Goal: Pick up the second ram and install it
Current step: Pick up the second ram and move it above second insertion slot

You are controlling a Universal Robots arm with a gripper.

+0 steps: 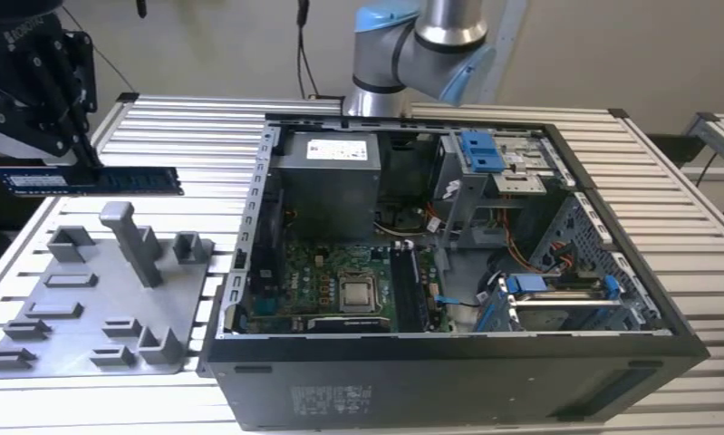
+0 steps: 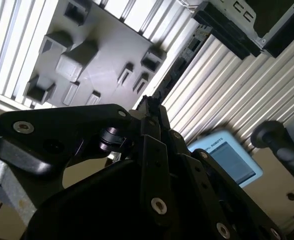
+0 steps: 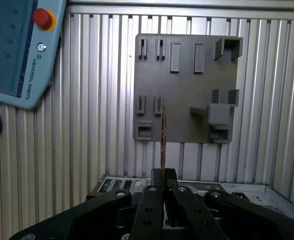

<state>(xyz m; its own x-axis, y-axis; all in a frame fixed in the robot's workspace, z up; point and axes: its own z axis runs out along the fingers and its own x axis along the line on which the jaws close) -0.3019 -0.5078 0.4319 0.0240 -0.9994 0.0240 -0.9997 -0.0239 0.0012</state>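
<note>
Gripper shut tight on 2nd ram, held level in air at approx 10 o'clock in exterior view, above grey holder plate, w/ open PC case at plate's 3 o'clock.

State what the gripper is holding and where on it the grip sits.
The gripper pinches the second ram about midway along its upper long edge.

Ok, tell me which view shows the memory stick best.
The exterior view: the memory stick shows its flat side at full length, held in the gripper above the holder plate. The first wrist view shows the memory stick edge-on, as a thin strip. In the second wrist view I cannot pick it out.
</note>
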